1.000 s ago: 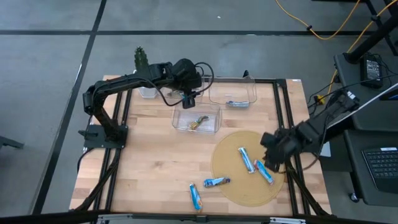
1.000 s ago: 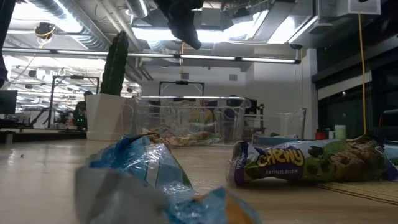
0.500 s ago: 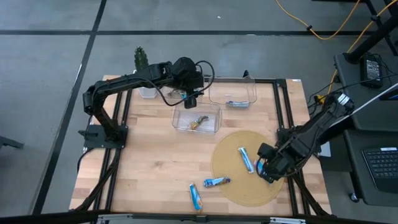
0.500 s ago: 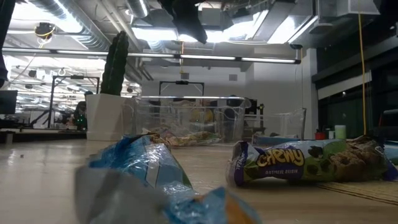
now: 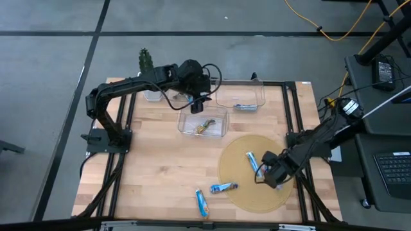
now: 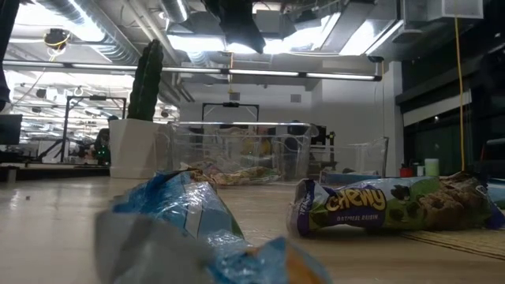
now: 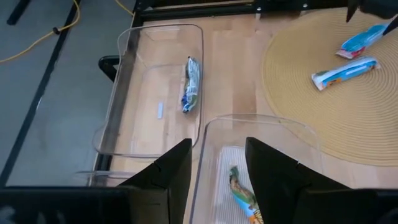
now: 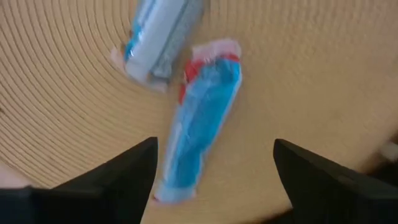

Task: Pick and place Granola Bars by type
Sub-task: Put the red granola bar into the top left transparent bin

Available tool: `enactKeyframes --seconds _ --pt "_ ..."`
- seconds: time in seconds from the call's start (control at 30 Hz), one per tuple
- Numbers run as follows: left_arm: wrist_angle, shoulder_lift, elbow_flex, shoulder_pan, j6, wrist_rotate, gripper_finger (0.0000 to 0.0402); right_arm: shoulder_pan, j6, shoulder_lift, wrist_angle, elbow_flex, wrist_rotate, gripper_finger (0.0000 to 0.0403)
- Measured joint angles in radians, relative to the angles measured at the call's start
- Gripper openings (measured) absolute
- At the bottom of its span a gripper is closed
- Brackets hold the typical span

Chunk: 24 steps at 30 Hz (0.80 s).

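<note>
My right gripper (image 5: pixel 270 171) (image 8: pixel 214 177) is open over the round woven mat (image 5: pixel 241 192). Its fingers stand on either side of a blue bar with a red end (image 8: pixel 204 124) that lies flat on the mat, and do not touch it. A blue-and-white bar (image 8: pixel 160 37) (image 5: pixel 253 163) lies beside it. My left gripper (image 5: pixel 196 97) (image 7: pixel 217 168) is open and empty above the near clear bin (image 5: pixel 202 122), which holds a greenish-gold bar (image 7: pixel 242 196). The far bin (image 5: pixel 241 95) holds a blue-green bar (image 7: pixel 191 84).
Two more blue bars lie on the table, one at the mat's near-left edge (image 5: pixel 223 187) and one on the wood near the front (image 5: pixel 202 203). A third clear bin (image 5: pixel 154 95) and a small cactus (image 5: pixel 146 61) stand at the far left. Free wood lies on the near left.
My right gripper has moved from above the mat's right part toward the left and near side, over the mat, and come down over the blue bar with the red end. My left gripper has risen slightly above the near bin.
</note>
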Motion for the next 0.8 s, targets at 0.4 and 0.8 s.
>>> enactKeyframes --seconds 0.4,0.8 --pt "0.001 0.0 0.0 -0.002 -0.031 0.0 0.0143 -0.054 -0.031 0.001 0.137 -0.112 0.008 0.032" --pt "0.003 0.0 0.0 -0.002 -0.043 -0.002 0.0143 -0.054 -0.037 0.001 0.2 -0.143 0.0 0.022"
